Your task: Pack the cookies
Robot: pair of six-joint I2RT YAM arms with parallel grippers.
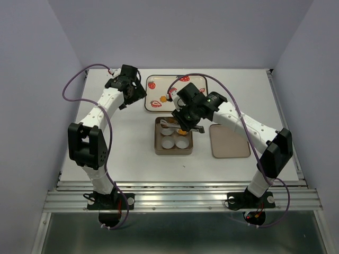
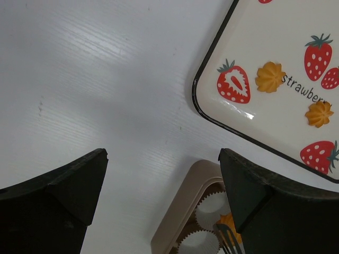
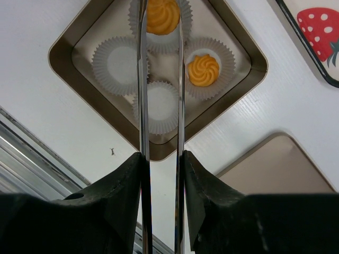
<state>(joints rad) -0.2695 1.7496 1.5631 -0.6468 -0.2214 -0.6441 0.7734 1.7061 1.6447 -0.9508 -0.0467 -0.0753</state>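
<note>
Currently my right pincer (image 3: pixel 161 8) holds metal tongs by a cookie (image 3: pixel 161 17) at a paper cup (image 3: pixel 159 46), top centre. Crooked release could spill it.

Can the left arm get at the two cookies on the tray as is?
Probably yes: the open left gripper hangs beside the tray, both cookies lie uncovered near its rim, nothing between.

A white rectangular desk (image 1: pixel 132 159) with a faint wood-grain sheen stands inside a booth of plain pale lavender panels. The back wall (image 1: pixel 180 32) rises behind the far edge, the left wall (image 1: pixel 26 106) along the left edge and the right wall (image 1: pixel 318 79) along the right edge. A ribbed silver aluminium rail (image 1: pixel 180 198) runs along the near edge, with a dull grey-green panel (image 1: pixel 180 233) below it. The light is soft and even, with a mild glare on the desk.
</note>
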